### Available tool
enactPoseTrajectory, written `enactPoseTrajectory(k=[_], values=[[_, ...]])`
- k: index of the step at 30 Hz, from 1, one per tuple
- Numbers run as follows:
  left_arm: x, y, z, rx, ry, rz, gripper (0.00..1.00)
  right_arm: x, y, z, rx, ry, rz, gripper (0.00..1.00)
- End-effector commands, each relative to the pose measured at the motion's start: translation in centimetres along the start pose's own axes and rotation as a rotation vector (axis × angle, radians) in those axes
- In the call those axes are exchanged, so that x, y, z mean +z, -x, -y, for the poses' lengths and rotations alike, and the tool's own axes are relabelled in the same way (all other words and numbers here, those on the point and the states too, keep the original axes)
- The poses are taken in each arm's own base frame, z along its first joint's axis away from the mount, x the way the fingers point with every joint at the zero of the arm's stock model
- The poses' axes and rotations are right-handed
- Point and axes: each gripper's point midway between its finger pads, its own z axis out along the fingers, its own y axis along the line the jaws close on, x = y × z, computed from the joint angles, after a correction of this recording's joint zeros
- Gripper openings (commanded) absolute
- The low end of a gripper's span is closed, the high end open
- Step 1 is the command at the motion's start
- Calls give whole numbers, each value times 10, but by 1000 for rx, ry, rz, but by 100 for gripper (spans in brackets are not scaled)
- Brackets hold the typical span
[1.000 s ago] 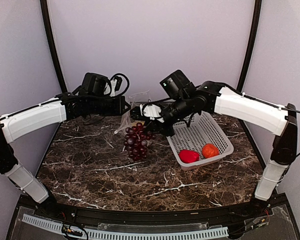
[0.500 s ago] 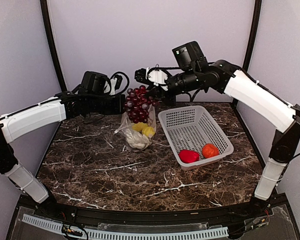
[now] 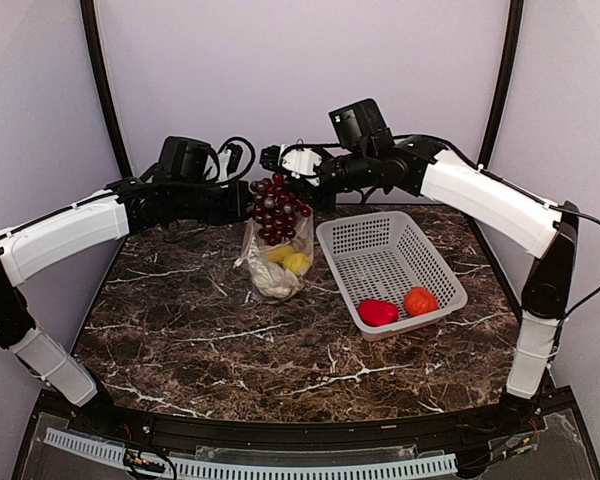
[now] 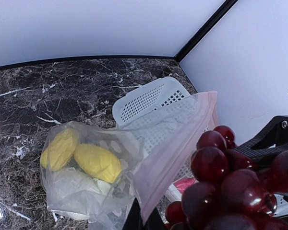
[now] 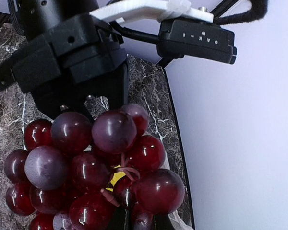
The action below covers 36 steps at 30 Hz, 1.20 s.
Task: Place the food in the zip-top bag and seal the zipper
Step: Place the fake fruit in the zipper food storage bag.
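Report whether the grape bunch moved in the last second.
Yes: the grape bunch rose higher in the air left of the basket and now hangs over the bag.

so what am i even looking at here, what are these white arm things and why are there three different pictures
These are two robot arms, the left arm and the right arm, bolted to a marble-patterned table. The wide picture comes from a fixed camera above and behind them. The two close-ups come from a small camera on each wrist.

The left claw pinches the top edge of a clear dotted bag, keeping it open. Two yellow pieces and a white cauliflower are already inside. The right claw holds a bunch of purple grapes right by the bag's open top.

Beside the bag stands a white basket with a red pepper and a tomato in it.
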Motion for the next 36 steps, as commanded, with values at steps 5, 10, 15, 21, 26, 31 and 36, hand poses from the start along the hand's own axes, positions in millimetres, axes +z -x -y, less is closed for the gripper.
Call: enactPoseTrajectory(k=[5, 10, 15, 21, 26, 31, 36], values=[[-29, 22, 14, -52, -28, 67, 1, 10, -24, 19, -71, -131, -65, 0], [-27, 21, 13, -70, -36, 67, 1, 17, -32, 14, -75, -111, -86, 0], [-21, 19, 13, -86, -46, 63, 1, 31, -39, 9, -75, -85, -117, 0], [-31, 24, 2, -72, 24, 100, 1, 50, -67, 31, -30, -157, -244, 0], [-34, 24, -4, -70, 51, 113, 1, 49, -64, 32, -1, -140, -233, 0], [-17, 16, -1, -95, 9, 79, 1, 55, -35, 20, 38, -79, -144, 36], [-13, 12, -6, -94, 30, 77, 1, 44, -15, 12, 116, -4, -103, 61]])
